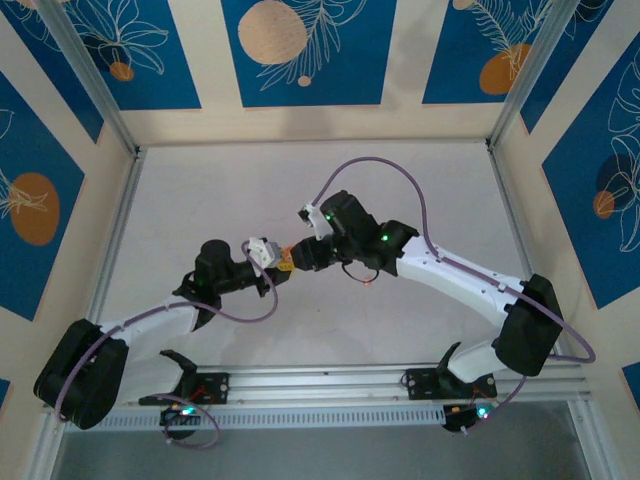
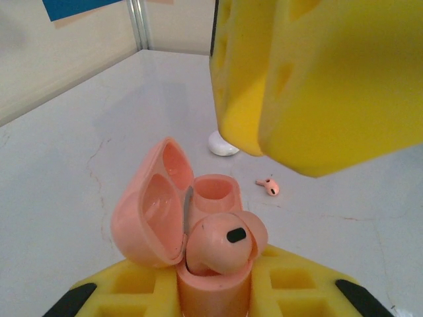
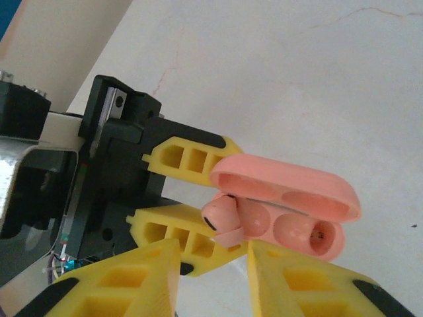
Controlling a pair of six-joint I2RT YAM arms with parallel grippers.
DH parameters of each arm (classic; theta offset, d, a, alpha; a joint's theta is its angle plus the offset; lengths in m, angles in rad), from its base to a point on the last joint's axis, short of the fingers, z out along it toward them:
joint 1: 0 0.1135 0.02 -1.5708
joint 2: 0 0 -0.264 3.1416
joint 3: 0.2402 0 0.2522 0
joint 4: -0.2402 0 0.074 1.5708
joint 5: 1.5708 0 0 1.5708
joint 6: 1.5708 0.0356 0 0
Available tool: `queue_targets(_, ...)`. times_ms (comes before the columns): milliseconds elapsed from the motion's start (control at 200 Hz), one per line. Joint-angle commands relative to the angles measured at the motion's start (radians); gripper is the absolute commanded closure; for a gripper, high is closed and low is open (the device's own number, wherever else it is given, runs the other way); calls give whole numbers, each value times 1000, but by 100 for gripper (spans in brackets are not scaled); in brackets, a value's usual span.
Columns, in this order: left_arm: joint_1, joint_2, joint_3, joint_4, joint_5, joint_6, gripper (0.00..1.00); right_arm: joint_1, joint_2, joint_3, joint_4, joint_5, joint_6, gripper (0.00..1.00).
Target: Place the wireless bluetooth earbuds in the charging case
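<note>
The tabletop (image 1: 300,190) carries little; both arms meet over its middle, well in from every edge. The left claw (image 2: 215,294) is clamped on the lower body of the charging case (image 2: 152,218), holding it off the tabletop with the hinged lid swung open. The right claw (image 3: 213,249) stands just beside the case's mouth, its yellow fingers apart and gripping nothing. A white round puck (image 2: 223,144) rests on the tabletop beyond the case. One earbud (image 2: 221,244) sits in the nearer socket, but it looks tilted and proud of the rim, so I judge it only partly seated. The second earbud (image 2: 268,187) lies loose on the tabletop near the puck, well apart from the case.

The risks: a right finger brushing the perched earbud could tip it out, and a push to seat it could twist the case in the left claw's narrow hold. The loose earbud is tiny and low, so an off-centre pinch could flick it away.
</note>
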Motion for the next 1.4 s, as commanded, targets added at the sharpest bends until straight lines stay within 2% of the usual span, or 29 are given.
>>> queue_targets(0,-16,-15,-2,13,10,28,78,8,5,5,2,-29,-24,65)
queue_targets(380,-18,-25,-1,9,7,28,78,13,53,26,-32,-13,-34,65)
queue_targets(665,-18,-35,-1,1,6,29,78,6,45,20,-40,41,-22,72)
queue_targets(1070,-20,-39,-1,-2,8,32,77,-16,32,6,-19,58,-5,72)
queue_targets(1395,-20,-43,1,-3,13,32,78,-33,24,-14,9,17,0,68)
